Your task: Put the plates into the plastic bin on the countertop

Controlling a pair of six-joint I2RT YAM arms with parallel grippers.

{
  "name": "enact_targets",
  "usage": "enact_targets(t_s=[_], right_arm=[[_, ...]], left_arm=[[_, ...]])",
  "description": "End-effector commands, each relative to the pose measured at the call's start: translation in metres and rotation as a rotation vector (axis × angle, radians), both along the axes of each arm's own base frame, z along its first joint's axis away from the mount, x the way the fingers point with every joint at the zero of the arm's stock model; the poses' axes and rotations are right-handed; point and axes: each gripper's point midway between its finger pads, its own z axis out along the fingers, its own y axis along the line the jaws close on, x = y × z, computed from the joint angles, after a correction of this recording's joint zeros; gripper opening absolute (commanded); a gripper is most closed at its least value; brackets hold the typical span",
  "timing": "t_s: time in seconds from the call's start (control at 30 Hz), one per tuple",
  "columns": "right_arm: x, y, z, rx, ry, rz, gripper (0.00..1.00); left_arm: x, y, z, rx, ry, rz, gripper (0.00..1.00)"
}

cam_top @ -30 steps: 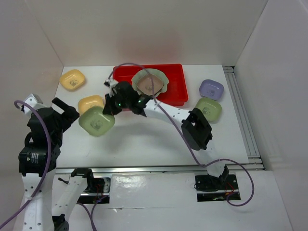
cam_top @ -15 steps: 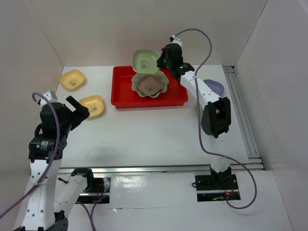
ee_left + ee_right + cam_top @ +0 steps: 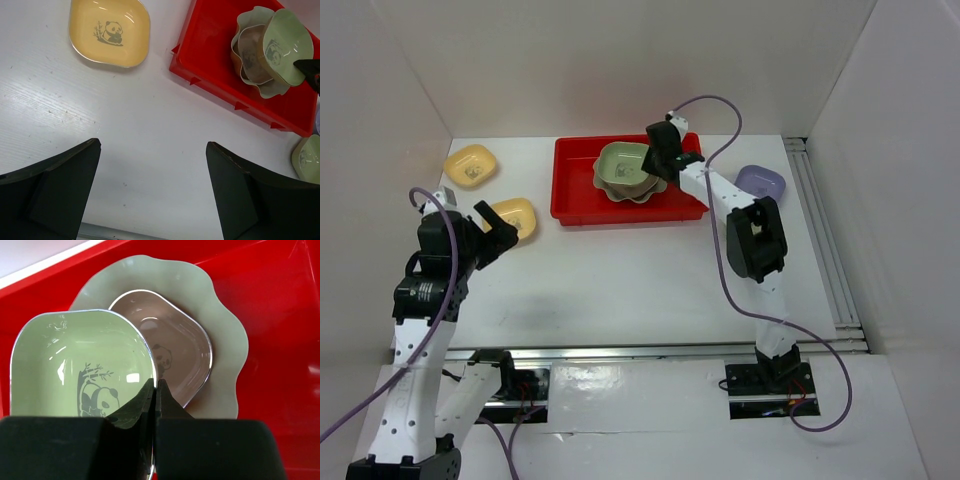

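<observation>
- Light green dish (image 3: 80, 365): rounded-square, shallow and glossy, with a panda-and-bamboo print at its centre. It is pinched by its rim in the right gripper (image 3: 152, 390), whose fingers are pressed together on the edge. It is held tilted over the left part of the stack in the bin; whether it touches the dish beneath cannot be told.
- Brownish-pink dish (image 3: 182, 355): of the same shape, with a panda print, nested in the scalloped dish.
- Scalloped dish (image 3: 225, 340): large, pale green, wavy-rimmed, set on the bin floor.
- Plastic bin (image 3: 580, 200): bright red, rectangular, with a raised rim, placed at the middle of the countertop's far edge.
- Second light green dish (image 3: 307, 157): on the countertop near the bin's right end, cut off by the left wrist view.
- Lavender dish (image 3: 760, 182): beside the bin's right end.
- Yellow dishes: one (image 3: 471, 165) near the far-left corner, the other (image 3: 515, 215) just left of the bin.
- Left gripper (image 3: 152, 190): spread wide and empty, hung above the countertop (image 3: 620, 270) near the nearer yellow dish.
</observation>
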Motion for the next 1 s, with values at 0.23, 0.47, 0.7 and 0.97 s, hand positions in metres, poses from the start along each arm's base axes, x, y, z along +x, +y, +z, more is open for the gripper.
enact_targets(t_s=[0.23, 0.47, 0.7, 0.97], right_arm=[[0.026, -0.005, 0.009, -0.027, -0.066, -0.04, 0.0], [0.032, -0.003, 0.014, -0.045, -0.086, -0.025, 0.16], [0.03, -0.005, 0.034, -0.051, -0.129, -0.012, 0.68], [0.016, 0.005, 0.102, -0.031, -0.243, 0.0, 0.91]], left_arm=[[0.005, -0.008, 0.007, 0.022, -0.059, -0.075, 1.0], [0.004, -0.009, 0.0, 0.026, -0.05, -0.087, 1.0], [0.004, -0.01, -0.001, 0.037, -0.048, -0.104, 1.0], [0.005, -0.019, -0.005, 0.021, -0.061, -0.153, 1.0]])
